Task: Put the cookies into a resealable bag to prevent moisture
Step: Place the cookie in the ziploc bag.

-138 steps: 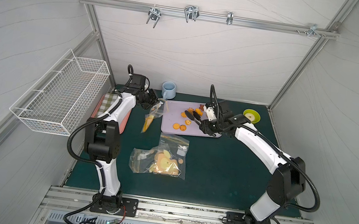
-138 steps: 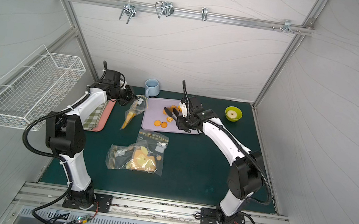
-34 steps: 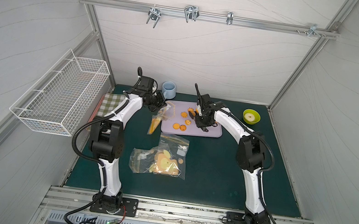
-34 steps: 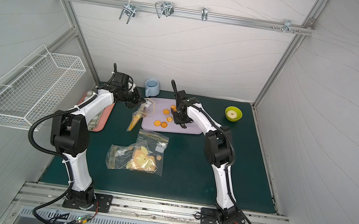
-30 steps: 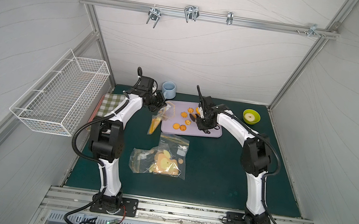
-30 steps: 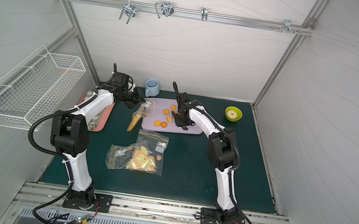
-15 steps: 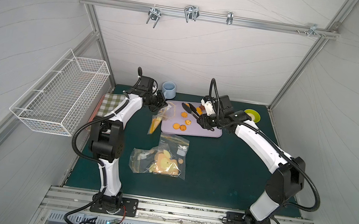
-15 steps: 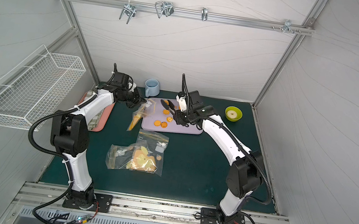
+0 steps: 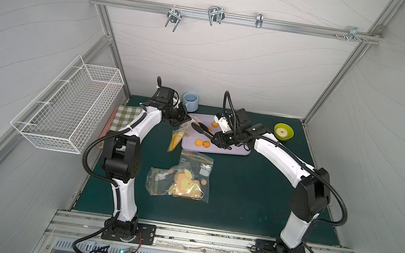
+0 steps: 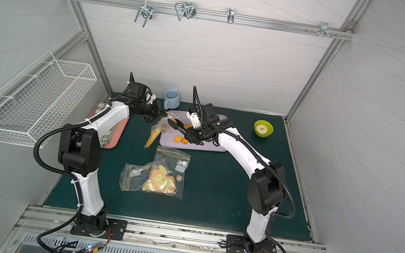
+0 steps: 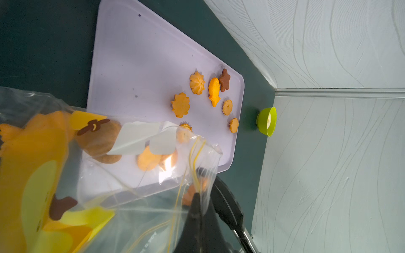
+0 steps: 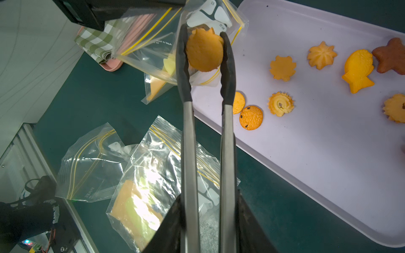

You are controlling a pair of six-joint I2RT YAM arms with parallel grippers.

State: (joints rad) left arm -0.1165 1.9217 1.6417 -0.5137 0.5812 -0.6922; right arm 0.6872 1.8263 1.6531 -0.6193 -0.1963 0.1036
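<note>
While both top views only show black-tipped metal tongs (image 9: 202,130) poking at a clear zip-top plastic bag (image 9: 177,139), the right wrist view shows more: the right gripper (image 12: 206,230) squeezes the tongs, with a round orange cookie (image 12: 205,52) pinched at their far tips, right at the bag mouth. The left gripper (image 11: 196,210) is clamped on the bag rim. The other orange cookies (image 12: 282,68) sit on the lilac plastic tray (image 12: 306,164).

Bright even light from above, soft shadows, white shine on the loose bags (image 12: 144,192), near bag (image 11: 54,175) blurry, top views bend at edges.
</note>
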